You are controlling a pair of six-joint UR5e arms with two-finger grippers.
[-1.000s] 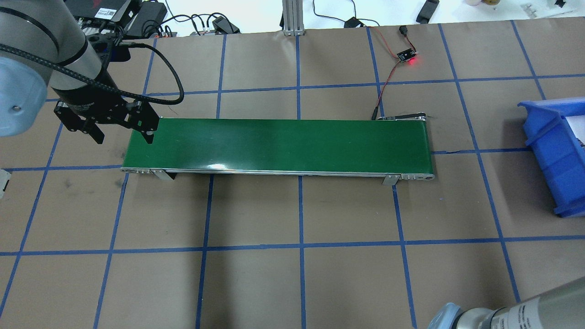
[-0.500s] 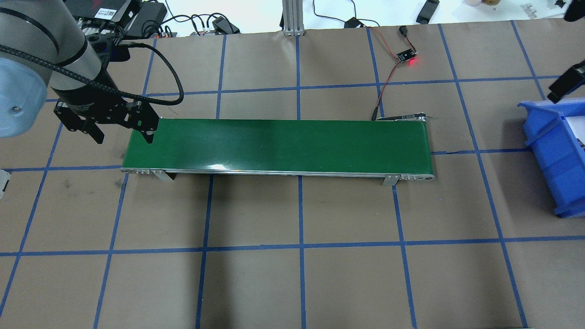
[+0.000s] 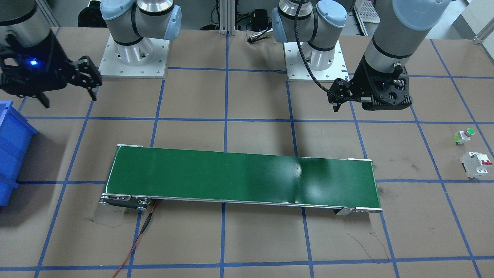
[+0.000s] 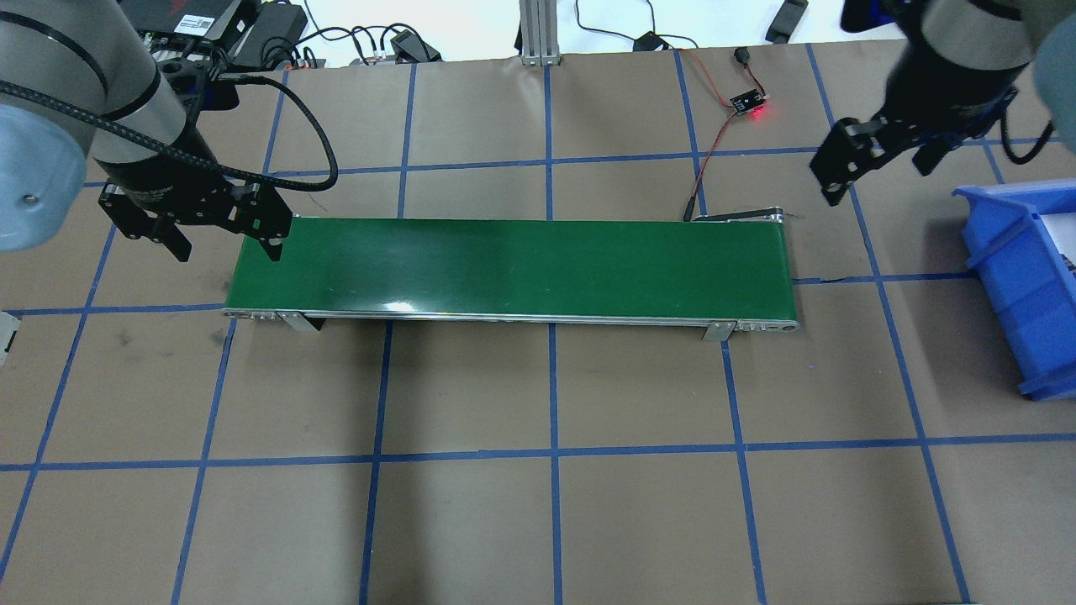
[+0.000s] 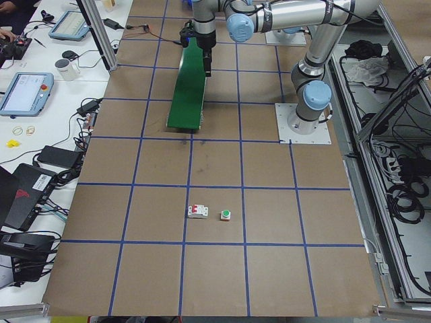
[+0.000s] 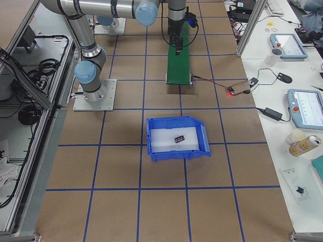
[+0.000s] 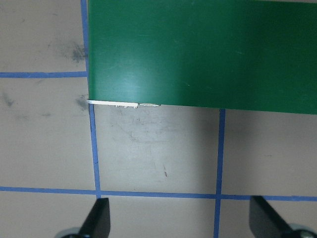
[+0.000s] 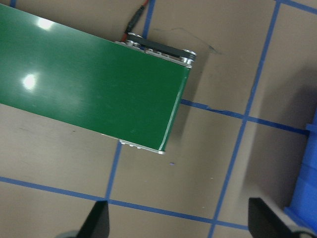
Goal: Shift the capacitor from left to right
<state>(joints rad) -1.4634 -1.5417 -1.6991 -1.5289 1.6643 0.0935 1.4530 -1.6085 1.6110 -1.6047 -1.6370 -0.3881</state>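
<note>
Capacitor (image 6: 178,138) is found inside the blue bin (image 6: 171,155). It is seen in the exterior right view as a small dark piece with pale marks, lying near the middle of the white floor and touched by neither arm. The bin is stood on the bench (image 4: 639,521) at the robot's right, at 3 o'clock of the green conveyor belt (image 4: 513,265) in the overhead view and well apart from it.

The left fingers (image 4: 177,245) are held spread wide with nothing between them, raised at the belt's 9 o'clock end in the overhead view. One finger is seen over the belt's corner, the other over the bare bench beside it. In the left wrist view both fingertips are shown far apart at the lower edge, with the belt's end at 12 o'clock.

The right fingers (image 4: 836,172) are likewise spread and empty. They are raised over the bench at about 2 o'clock of the belt's right end, between belt and bin.

A green-capped push button (image 3: 465,135) and a white circuit breaker (image 3: 476,164) with red switches are set near each other on the bench. In the front-facing view they are placed at 3 o'clock of the belt, apart from it.
</note>
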